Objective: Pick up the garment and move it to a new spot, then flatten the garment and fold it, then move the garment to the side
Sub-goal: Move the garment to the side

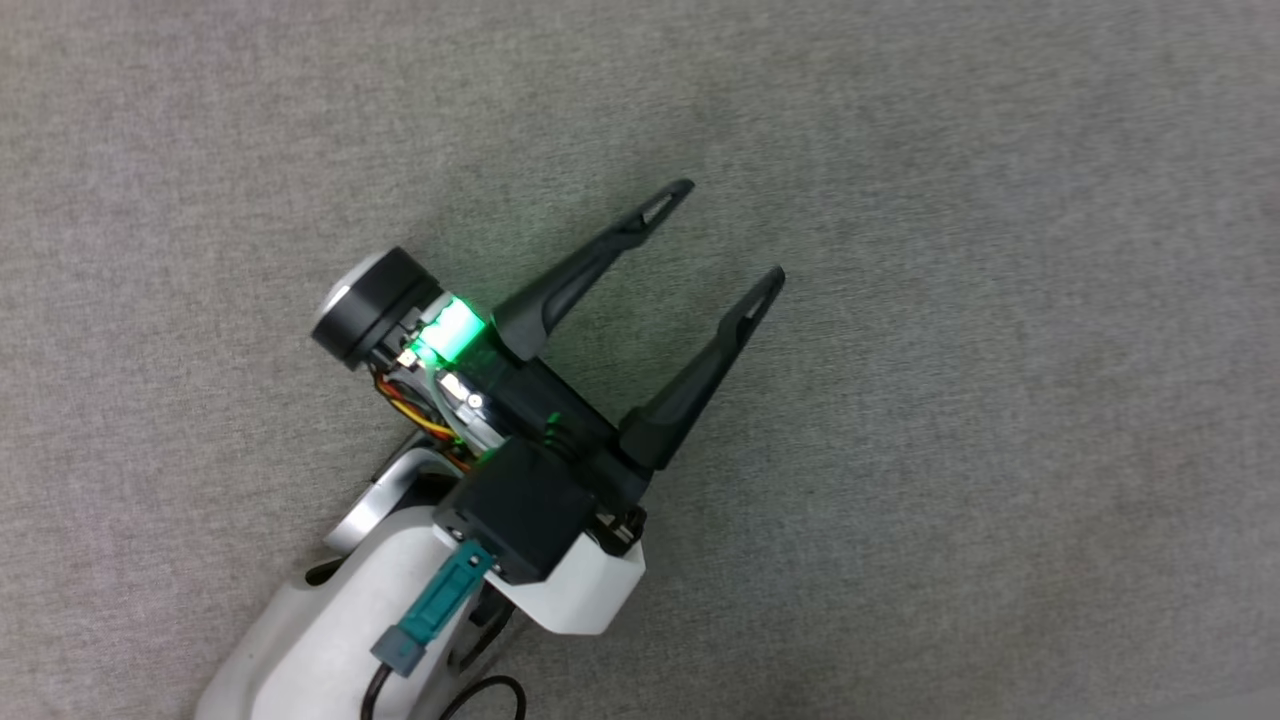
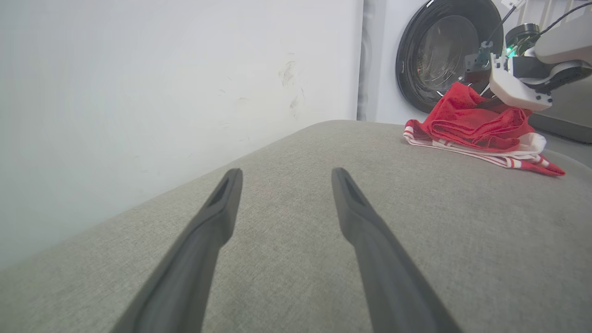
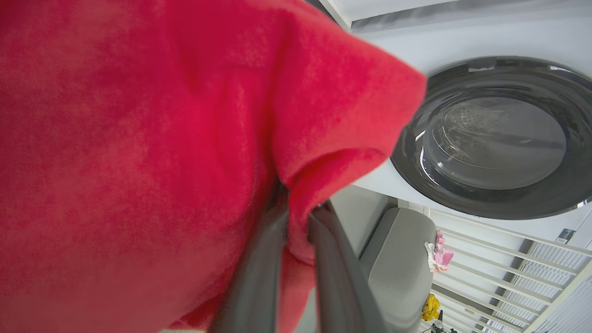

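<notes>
The garment [image 2: 476,125] is a red shirt with white and striped trim, bunched in a heap at the far right of the grey cushioned surface [image 2: 462,240] in the left wrist view. My right gripper [image 3: 300,208] is shut on a fold of the garment [image 3: 138,162], whose red cloth covers most of the right wrist view. The right arm's white wrist [image 2: 515,90] sits over the heap, with its fingers hidden in the cloth. My left gripper [image 1: 730,230] hovers open and empty over bare grey fabric, well apart from the shirt; its fingers [image 2: 217,217] are spread wide.
A washing machine with a dark round door [image 2: 439,51] stands behind the garment; the door [image 3: 499,138] is closed. A white wall [image 2: 162,92] borders the cushion on one side. A white railing [image 3: 508,273] and small pink [image 3: 441,254] and yellow [image 3: 431,307] items lie beyond.
</notes>
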Available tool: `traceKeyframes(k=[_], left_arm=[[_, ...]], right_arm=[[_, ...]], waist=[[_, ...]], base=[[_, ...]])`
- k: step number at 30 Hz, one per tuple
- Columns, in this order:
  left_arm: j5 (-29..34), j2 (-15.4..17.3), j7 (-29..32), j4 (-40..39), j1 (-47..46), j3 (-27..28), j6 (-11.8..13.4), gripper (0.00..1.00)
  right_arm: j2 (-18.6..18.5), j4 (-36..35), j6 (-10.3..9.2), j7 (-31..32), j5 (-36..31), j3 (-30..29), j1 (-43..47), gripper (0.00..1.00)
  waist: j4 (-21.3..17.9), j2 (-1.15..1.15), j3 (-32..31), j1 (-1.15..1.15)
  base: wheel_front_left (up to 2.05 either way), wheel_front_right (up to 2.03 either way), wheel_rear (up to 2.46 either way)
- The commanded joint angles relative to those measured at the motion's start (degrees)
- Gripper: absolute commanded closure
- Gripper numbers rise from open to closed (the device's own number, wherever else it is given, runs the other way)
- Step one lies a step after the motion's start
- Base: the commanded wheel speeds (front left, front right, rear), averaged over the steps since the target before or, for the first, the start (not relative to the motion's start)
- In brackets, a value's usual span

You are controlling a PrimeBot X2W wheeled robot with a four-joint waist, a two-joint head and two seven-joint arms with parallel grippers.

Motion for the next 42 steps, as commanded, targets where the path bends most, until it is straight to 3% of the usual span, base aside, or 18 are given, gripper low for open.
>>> traceKeyframes(k=[1,3,4,5,6,15,23,32,42], left_arm=[[-0.4,0.1,-0.1,-0.5,-0.6,0.4,0.5,0.00],[-0.7,0.1,-0.1,-0.7,-0.4,0.6,0.6,0.00],[-0.8,0.2,-0.1,-0.6,-0.4,0.7,0.6,0.00],[-0.9,0.2,-0.1,-0.4,-0.3,0.6,0.6,0.00],[-1.1,0.1,-0.1,-0.2,-0.1,0.6,0.6,0.00],[-2.9,-1.6,-0.1,2.9,2.8,1.9,1.9,0.00],[-5.4,-2.0,-0.1,6.1,9.4,6.5,4.0,0.00],[-7.1,-1.9,-0.1,8.2,19.0,14.4,6.4,0.00],[-8.0,-5.5,-0.1,9.5,25.7,20.2,6.7,0.00]], right_arm=[[0.7,0.4,-0.13,-0.4,-0.7,-0.6,-1.1,1.00],[1.3,0.6,-0.13,-0.4,-1.6,-1.6,-1.5,1.00],[1.8,0.6,-0.13,-0.2,-2.1,-2.0,-1.6,0.87],[2.1,0.4,-0.13,-0.2,-2.6,-2.4,-1.6,0.27],[2.6,0.2,-0.13,-0.1,-3.0,-2.9,-1.6,0.00],[5.4,-3.4,-0.13,2.0,-5.1,-4.4,0.1,0.00],[9.2,-11.9,-0.13,-0.3,-3.4,-2.4,1.1,0.00],[20.8,-22.4,-0.12,-6.1,3.5,-0.9,5.5,0.00],[32.8,-30.4,-0.10,-15.3,10.5,-2.8,18.3,0.00]], waist=[[0.7,0.00,0.9,-0.01],[0.9,0.00,1.1,-0.01],[1.0,0.00,1.1,-0.01],[1.1,0.00,0.9,-0.01],[1.2,0.00,0.6,-0.01],[2.0,0.00,-7.1,-0.01],[3.0,0.00,-16.6,-0.01],[4.2,0.00,-26.6,-0.01],[7.9,0.00,-33.6,-0.01]], base=[[0.00,0.00,0.00],[0.00,0.00,0.00],[0.00,0.00,0.00],[0.00,0.00,0.00],[0.00,0.00,0.00],[0.00,0.00,0.00],[0.00,0.00,0.00],[0.00,0.00,0.00],[0.00,0.00,0.00]])
